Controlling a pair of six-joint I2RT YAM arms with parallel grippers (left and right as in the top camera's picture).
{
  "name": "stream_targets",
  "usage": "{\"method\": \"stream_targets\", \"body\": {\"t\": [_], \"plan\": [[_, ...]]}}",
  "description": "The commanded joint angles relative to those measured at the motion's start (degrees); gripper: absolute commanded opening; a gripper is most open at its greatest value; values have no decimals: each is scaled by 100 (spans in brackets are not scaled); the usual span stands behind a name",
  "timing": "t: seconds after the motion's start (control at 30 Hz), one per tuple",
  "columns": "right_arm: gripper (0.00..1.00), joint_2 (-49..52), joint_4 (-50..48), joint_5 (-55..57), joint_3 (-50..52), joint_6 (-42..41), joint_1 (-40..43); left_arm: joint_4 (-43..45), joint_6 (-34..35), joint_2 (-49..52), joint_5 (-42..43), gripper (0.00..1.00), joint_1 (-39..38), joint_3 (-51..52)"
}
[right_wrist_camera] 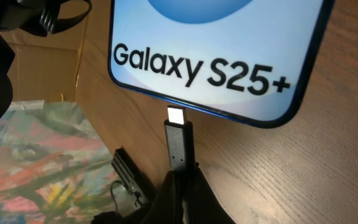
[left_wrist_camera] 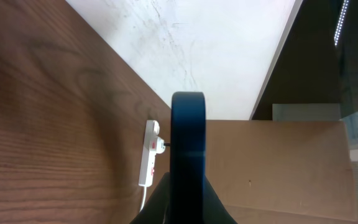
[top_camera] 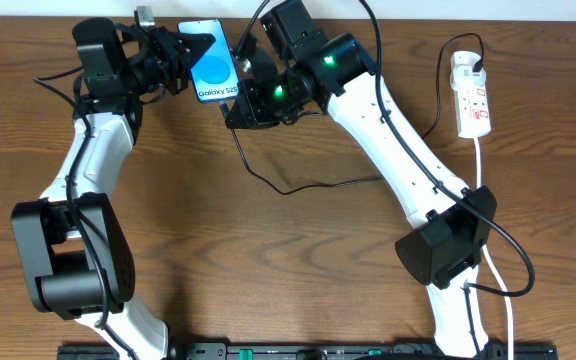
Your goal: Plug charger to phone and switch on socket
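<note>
The phone (top_camera: 211, 62) with its light blue "Galaxy S25" screen is held at the table's far edge by my left gripper (top_camera: 180, 55), which is shut on it; the left wrist view shows its dark edge (left_wrist_camera: 188, 149) between the fingers. My right gripper (top_camera: 242, 92) is shut on the charger connector (right_wrist_camera: 179, 140), whose metal tip sits just below the phone's bottom edge (right_wrist_camera: 216, 56), a small gap apart. The black cable (top_camera: 298, 185) trails over the table. The white socket (top_camera: 471, 95) lies at the far right, a black plug in it; it also shows in the left wrist view (left_wrist_camera: 149, 155).
The socket's white cord (top_camera: 488, 200) runs down the right side past my right arm's base (top_camera: 446, 245). My left arm's base (top_camera: 194, 351) stands at the lower left. A cardboard surface (left_wrist_camera: 278, 168) and a painted sheet (right_wrist_camera: 36, 162) lie beyond the table edge.
</note>
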State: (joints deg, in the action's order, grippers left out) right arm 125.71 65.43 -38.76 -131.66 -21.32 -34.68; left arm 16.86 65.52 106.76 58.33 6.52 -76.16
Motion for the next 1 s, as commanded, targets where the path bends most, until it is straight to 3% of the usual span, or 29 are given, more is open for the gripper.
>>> {"method": "stream_targets", "body": {"t": [0.0,0.97], "plan": [[1,-76,42,-22,-22,-94,20,55,-138,-35,122,7,-2,-70],[1,-55,105,-66,-22,-118,9,57,-177,-35,116,7,-2,-70]]}}
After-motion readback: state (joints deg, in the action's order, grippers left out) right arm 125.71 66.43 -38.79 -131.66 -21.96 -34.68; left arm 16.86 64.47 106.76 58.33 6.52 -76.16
